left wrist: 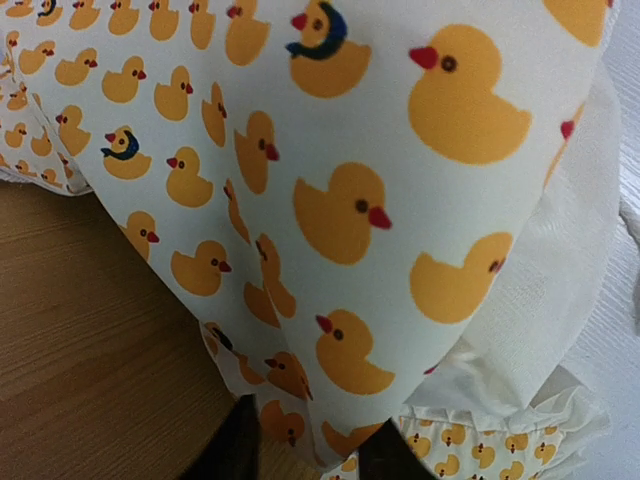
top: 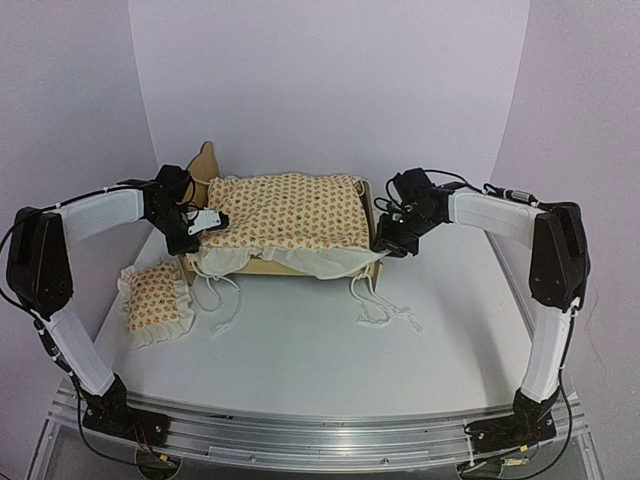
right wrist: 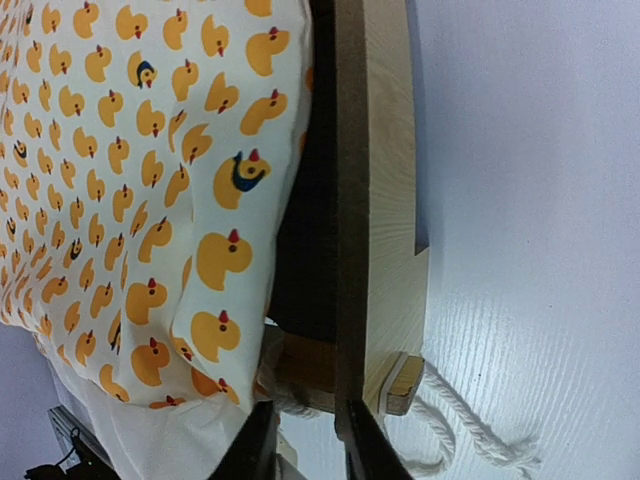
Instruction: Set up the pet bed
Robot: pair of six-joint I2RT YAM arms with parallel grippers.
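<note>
The pet bed frame of light wood stands mid-table, headboard at the left. The cream duck-print bedding lies over it, its white ruffle hanging at the front. My left gripper is at the headboard-end corner, partly open around a fold of the bedding that runs between its fingers. My right gripper is at the footboard. Its jaws stand narrowly apart at the frame's lower corner, with bunched white cloth or cord at the tips. The pillow lies on the table at the left.
White tie cords trail on the table in front of the bed and near the pillow. One cord lies under the footboard corner. Grey walls close the left, back and right; a metal rail runs along the near edge.
</note>
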